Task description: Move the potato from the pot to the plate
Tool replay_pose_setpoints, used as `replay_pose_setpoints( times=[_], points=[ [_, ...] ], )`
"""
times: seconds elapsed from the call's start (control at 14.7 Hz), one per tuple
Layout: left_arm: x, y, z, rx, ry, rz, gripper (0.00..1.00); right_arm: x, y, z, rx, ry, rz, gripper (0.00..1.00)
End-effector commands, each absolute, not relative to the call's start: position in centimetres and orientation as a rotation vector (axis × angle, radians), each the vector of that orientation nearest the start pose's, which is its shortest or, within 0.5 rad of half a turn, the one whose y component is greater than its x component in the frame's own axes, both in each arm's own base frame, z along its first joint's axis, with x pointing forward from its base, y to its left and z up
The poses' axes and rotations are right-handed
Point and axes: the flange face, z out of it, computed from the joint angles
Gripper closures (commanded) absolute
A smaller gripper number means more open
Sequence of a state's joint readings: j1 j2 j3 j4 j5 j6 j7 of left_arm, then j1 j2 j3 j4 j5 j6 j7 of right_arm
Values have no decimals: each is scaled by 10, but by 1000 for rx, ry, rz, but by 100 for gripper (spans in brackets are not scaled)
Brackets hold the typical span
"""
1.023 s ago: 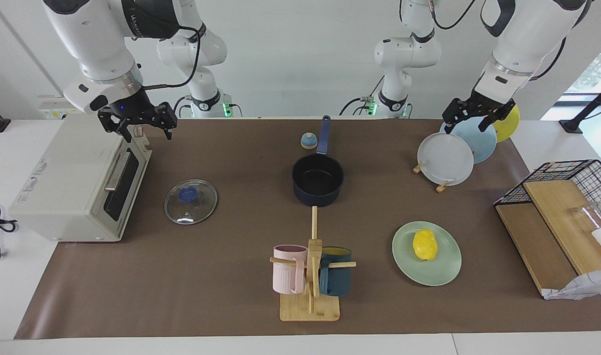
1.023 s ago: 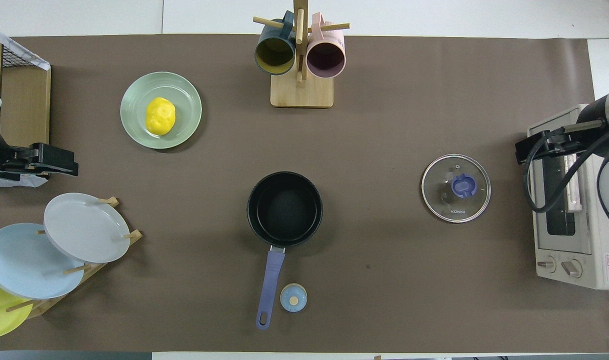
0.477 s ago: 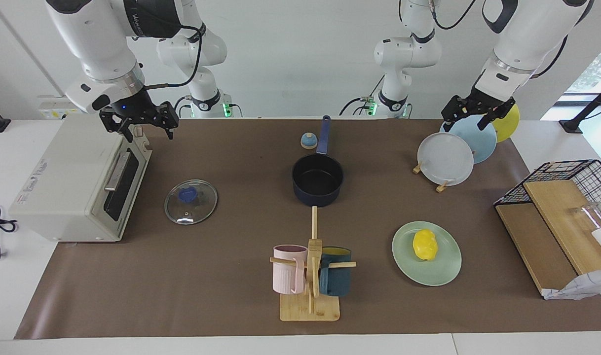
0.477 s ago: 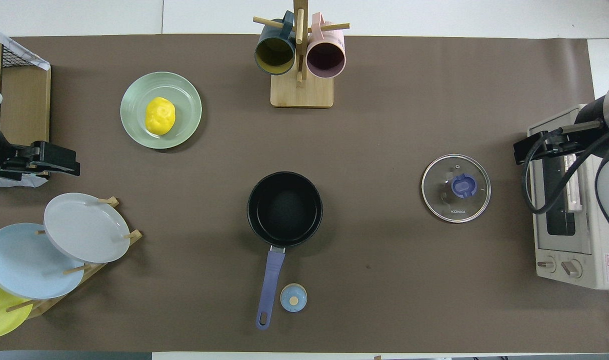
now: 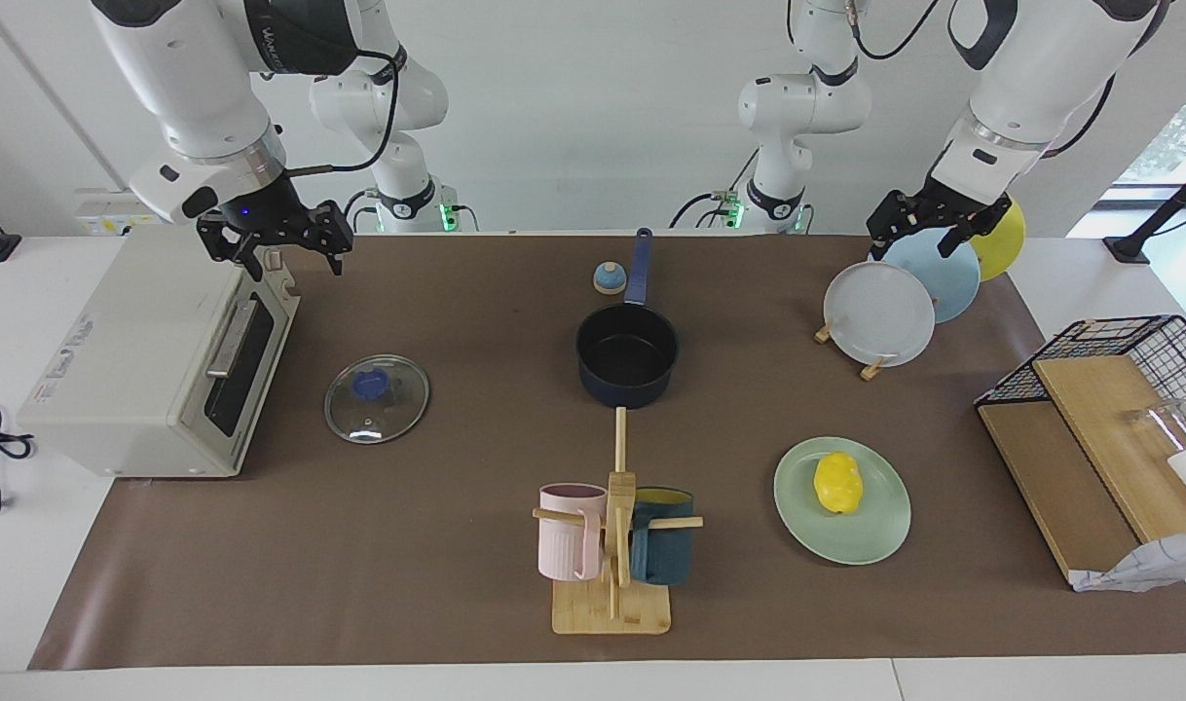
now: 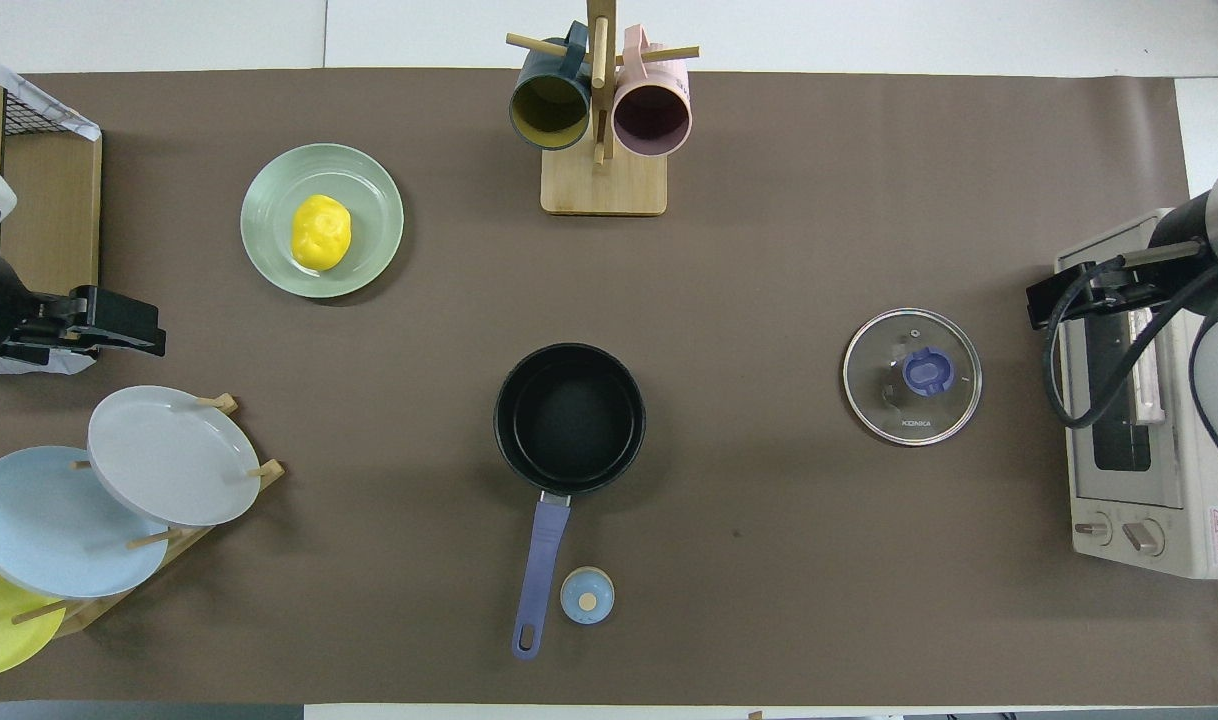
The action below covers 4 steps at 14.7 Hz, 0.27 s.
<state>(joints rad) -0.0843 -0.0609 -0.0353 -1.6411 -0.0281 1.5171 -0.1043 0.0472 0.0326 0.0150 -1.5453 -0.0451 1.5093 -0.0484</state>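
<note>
The yellow potato [image 5: 838,483] [image 6: 320,231] lies on the mint-green plate [image 5: 880,540] [image 6: 369,190], toward the left arm's end of the table. The navy pot [image 5: 627,355] [image 6: 569,415] stands mid-table with nothing in it, its blue handle pointing toward the robots. My left gripper [image 5: 919,237] [image 6: 154,335] is open and holds nothing, up in the air over the plate rack. My right gripper [image 5: 291,259] [image 6: 1041,300] is open and holds nothing, over the toaster oven's top edge.
A rack [image 5: 880,313] holds grey-white, light blue and yellow plates. A glass lid [image 5: 376,397] lies beside the toaster oven [image 5: 135,360]. A mug tree [image 5: 615,545] stands farther from the robots than the pot. A wire basket [image 5: 1119,409] and a small blue knob [image 5: 609,278] are also there.
My left gripper has drifted slightly higher over the plate rack. The right gripper has hardly moved. The potato, plate and pot have not moved.
</note>
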Motion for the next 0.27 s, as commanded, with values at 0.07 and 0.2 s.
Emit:
replay_pose_setpoints(
  times=[0.07,0.2],
  points=[
    [523,-67,625,-3164,23,97,0,555,32,617,-3165,-145,89,0],
    [523,-67,625,-3164,35,99,0,555,32,617,-3165,-145,89,0]
  ],
)
